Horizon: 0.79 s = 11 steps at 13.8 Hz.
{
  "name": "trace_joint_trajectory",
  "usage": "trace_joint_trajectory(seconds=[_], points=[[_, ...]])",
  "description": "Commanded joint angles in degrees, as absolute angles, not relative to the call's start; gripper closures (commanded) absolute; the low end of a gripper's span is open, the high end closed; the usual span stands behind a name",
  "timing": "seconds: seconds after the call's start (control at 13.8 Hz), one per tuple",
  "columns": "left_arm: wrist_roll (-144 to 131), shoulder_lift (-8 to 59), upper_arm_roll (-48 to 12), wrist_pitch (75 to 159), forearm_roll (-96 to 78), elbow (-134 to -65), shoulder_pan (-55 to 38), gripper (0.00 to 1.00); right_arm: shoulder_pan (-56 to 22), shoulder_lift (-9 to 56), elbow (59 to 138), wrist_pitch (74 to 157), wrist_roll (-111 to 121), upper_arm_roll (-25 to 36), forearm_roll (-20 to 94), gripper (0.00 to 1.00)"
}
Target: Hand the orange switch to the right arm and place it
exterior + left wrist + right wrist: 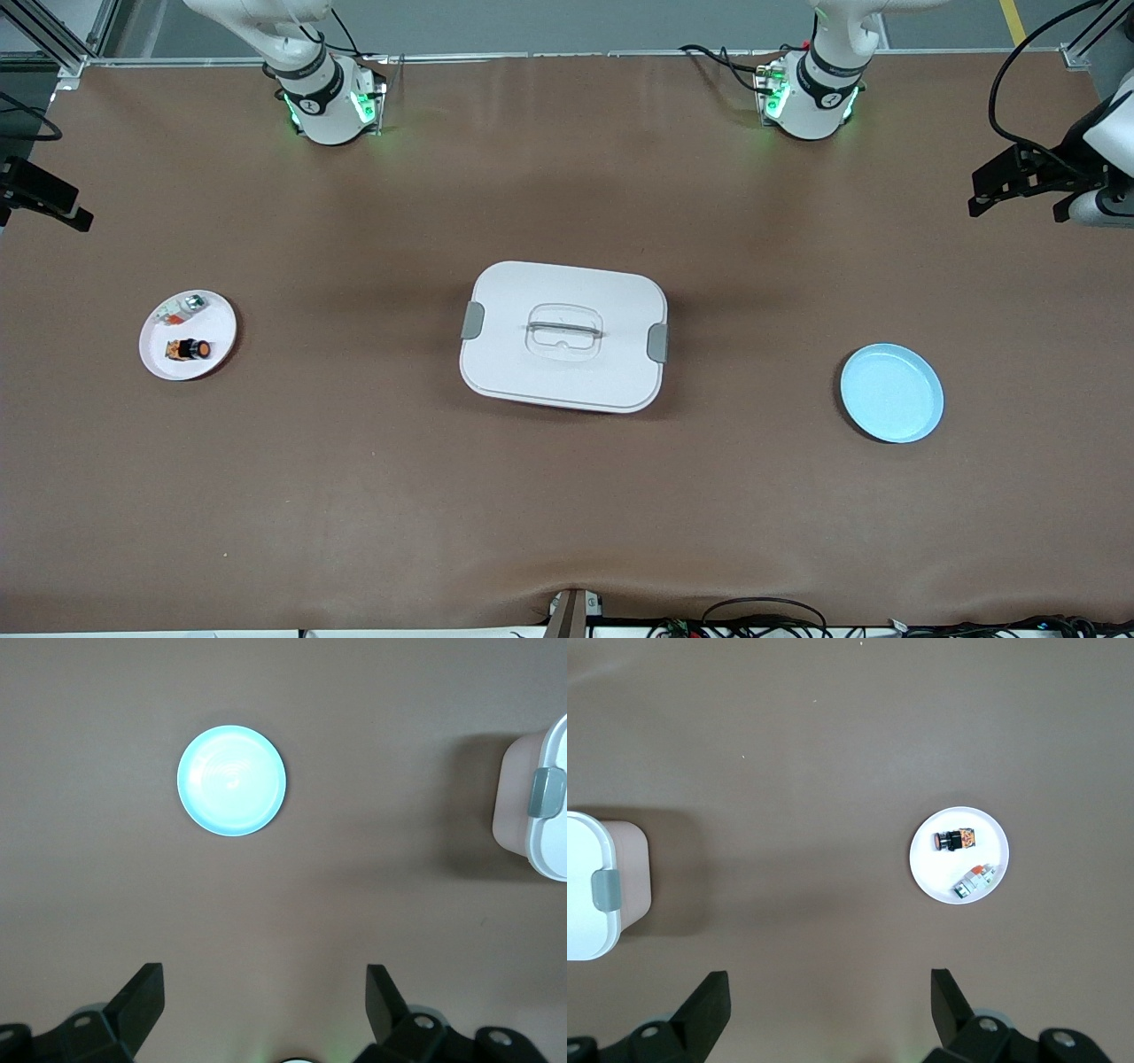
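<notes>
Worktop (pixel 567 514): brown mat, both arms drawn back high toward their base edge; both wait.
Lidded box (pixel 563 336): white rectangular plastic container with grey side latches, shut, at the middle of the worktop.
Blue plate (pixel 891 392): round pale-blue dish near the left arm's end of the worktop, nothing on it.
White plate (pixel 188 334): round white dish near the right arm's end; carries two small parts.
Orange switch (pixel 189 350): black-bodied push-button with an orange cap, lying on its side on the white plate, on the part nearer the front camera.
Second part (pixel 182 308): small white-and-green switch with a red spot, on the same plate, apart from the orange one.
Left tool (pixel 266 992): high over bare mat near the blue plate; fingers spread wide, holding nothing.
Right tool (pixel 830 992): high over bare mat between box and white plate; fingers spread wide, holding nothing.
Step in hand: judged, the switch already lies at the right arm's end. This fits a placement done; it equally fits a start.
Next move: not settled by this scene.
</notes>
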<state>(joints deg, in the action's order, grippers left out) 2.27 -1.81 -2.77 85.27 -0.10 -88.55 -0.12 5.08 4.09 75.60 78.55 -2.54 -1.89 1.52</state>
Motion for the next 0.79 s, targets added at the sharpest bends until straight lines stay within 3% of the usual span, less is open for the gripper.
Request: trace_joint_trajectory(seconds=[0.0, 0.36, 0.72], points=[[3.25, -1.76, -2.72, 84.38, -0.18, -87.89, -0.18, 0.0, 5.98, 0.71, 79.97, 78.92, -1.93, -2.11, 2.72, 0.0], [3.16, -1.76, -2.72, 84.38, -0.18, -87.89, -0.26, 0.0, 4.31, -1.22, 82.34, 78.57, -2.64, -1.76, 2.64, 0.0], [3.25, -1.85, -2.72, 84.38, -0.26, -87.89, -0.44, 0.0, 0.53, -1.93, 83.41, 78.84, -2.81, 2.29, 2.64, 0.0]])
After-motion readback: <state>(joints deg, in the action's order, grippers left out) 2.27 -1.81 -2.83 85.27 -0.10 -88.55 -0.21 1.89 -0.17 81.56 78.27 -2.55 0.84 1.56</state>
